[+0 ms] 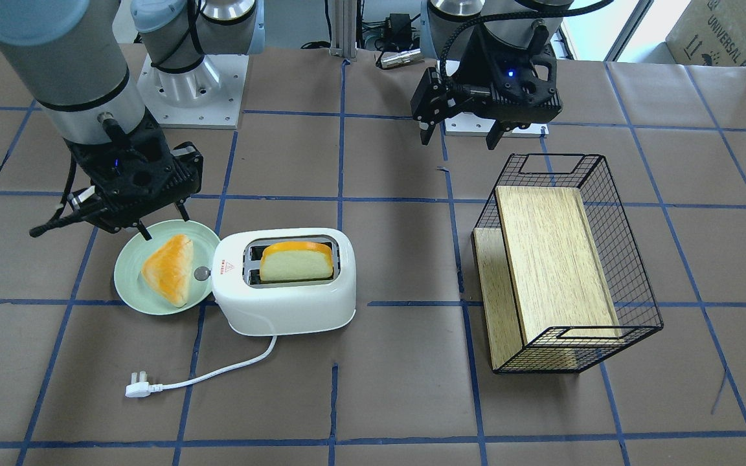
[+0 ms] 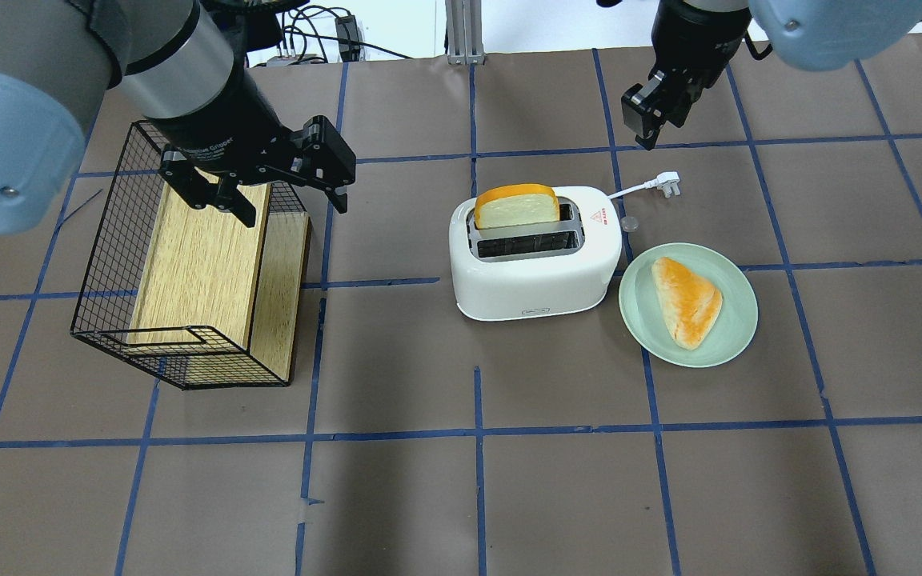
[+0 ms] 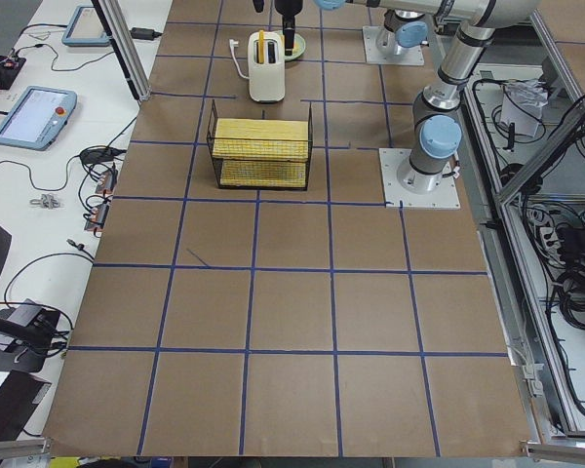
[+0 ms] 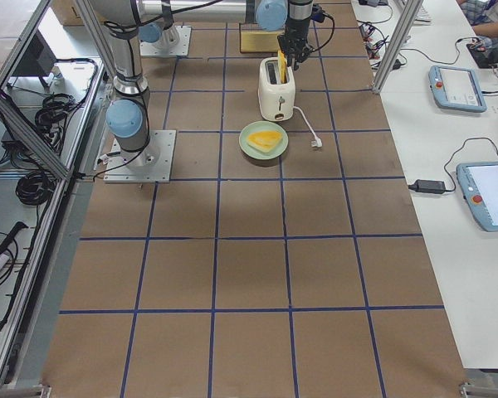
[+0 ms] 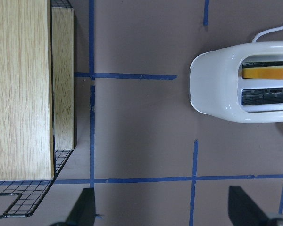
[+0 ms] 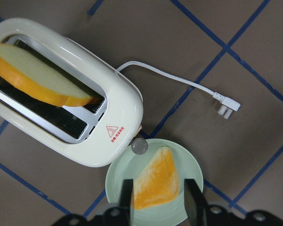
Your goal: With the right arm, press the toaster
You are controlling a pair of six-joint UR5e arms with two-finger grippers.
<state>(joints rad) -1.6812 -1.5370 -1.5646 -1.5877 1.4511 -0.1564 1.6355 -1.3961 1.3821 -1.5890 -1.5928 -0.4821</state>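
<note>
- Right pincer [image 1: 164,222], black with a small blue light, hangs nearest the lens at the left of the front-facing view. Its two fingers are spread apart with nothing between them. It hovers over the far rim of the plate, apart from the toaster.
- Pale green plate [image 1: 128,285] sits on the table below that pincer and holds one wedge of bread [image 1: 169,268] with a golden crust.
- White toaster [image 1: 289,310] stands just right of the plate, near the middle of the table. It is rounded plastic with two slots, small red marks [image 1: 226,266] on top, and a grey round knob [image 1: 201,273] on the end facing the plate.
- One slice of bread [image 1: 295,262] with an orange crust stands upright in the slot farther from the robot, rising well above the top. The other slot shows bare metal.
- White cord [image 1: 217,372] leaves the toaster's camera-side wall and curves left to a plug [image 1: 138,388] lying flat on the table.
- Brown table [image 1: 405,259], marked with a blue tape grid, shows as a broad stretch between toaster and basket, which sit well apart.
- Left pincer [image 1: 460,141], with a thick black ribbed cable arching over it, hangs released, fingers wide and holding nothing, near the basket's robot-side end.
- Black wire basket [image 1: 625,259] sits tilted at the right, with pale wooden panels [image 1: 551,259] inside.
</note>
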